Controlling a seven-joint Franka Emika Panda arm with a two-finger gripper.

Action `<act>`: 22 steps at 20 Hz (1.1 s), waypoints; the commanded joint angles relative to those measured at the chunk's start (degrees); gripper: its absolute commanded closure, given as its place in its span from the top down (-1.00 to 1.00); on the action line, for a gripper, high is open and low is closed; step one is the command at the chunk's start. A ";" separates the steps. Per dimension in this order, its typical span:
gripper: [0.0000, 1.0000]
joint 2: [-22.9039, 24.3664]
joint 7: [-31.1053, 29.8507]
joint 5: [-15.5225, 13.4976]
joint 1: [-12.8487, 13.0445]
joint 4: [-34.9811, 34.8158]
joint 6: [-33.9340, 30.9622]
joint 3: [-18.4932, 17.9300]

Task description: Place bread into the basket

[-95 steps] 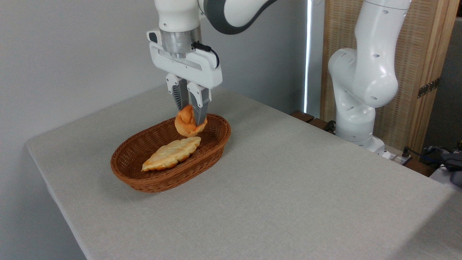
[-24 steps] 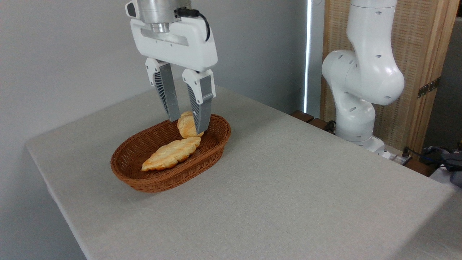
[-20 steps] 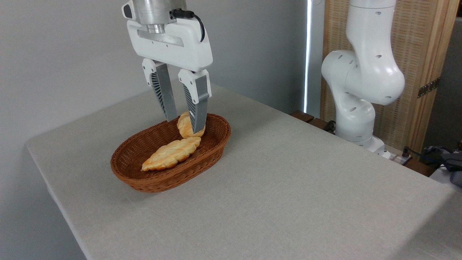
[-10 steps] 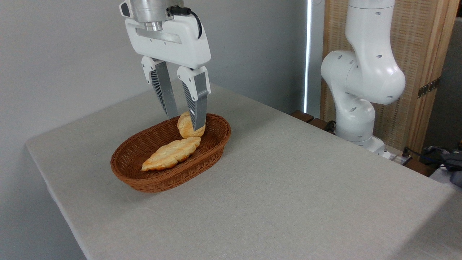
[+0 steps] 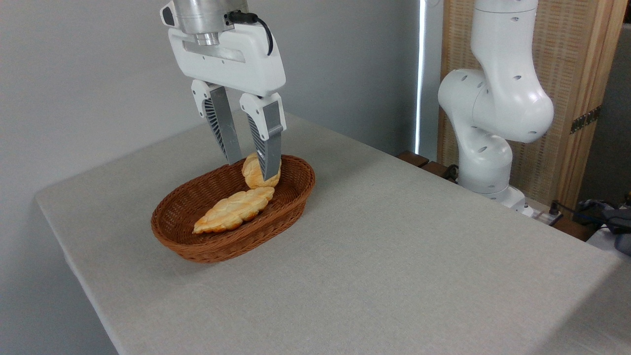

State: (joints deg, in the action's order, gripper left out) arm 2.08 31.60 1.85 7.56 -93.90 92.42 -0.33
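The main risk from here looks small but real: the bread (image 5: pixel 255 173) sits at the far right end of the basket (image 5: pixel 197 249), propped against the flaring wall and resting partly on the tip of the long braided loaf (image 5: pixel 232 210), so a bump could roll it off that perch or nudge it toward the rim. The likeliest cause would be the gripper (image 5: pixel 249 170) itself, whose two fingers (image 5: pixel 268 143) are spread apart with nothing between them; the right-hand one overlaps the bun in this view, and from a single angle I cannot tell whether its tip is touching the crust or merely hanging in front of it. If it does touch, a sideways move rather than a straight lift might drag the bun along or tip the light wicker on the desk (image 5: pixel 394 256). The bun itself is small and round, with a pale-golden, rounded crust, about the same colour as the loaf below it. It seems to stand somewhat on edge rather than flat. With it lying inside the basket and the fingers empty, the placing appears done, and only a clean withdrawal upward seems to be left.
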 commanded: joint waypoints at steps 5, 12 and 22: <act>1.00 -0.94 0.57 0.52 -0.18 1.52 -2.07 0.60; 1.00 -1.03 6.63 -4.23 -0.35 1.52 -2.07 -0.28; 1.00 -1.03 8.22 -4.05 -0.35 1.44 -2.07 -0.28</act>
State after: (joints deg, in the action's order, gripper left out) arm 1.54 38.18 -1.28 7.43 -93.89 92.40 -0.33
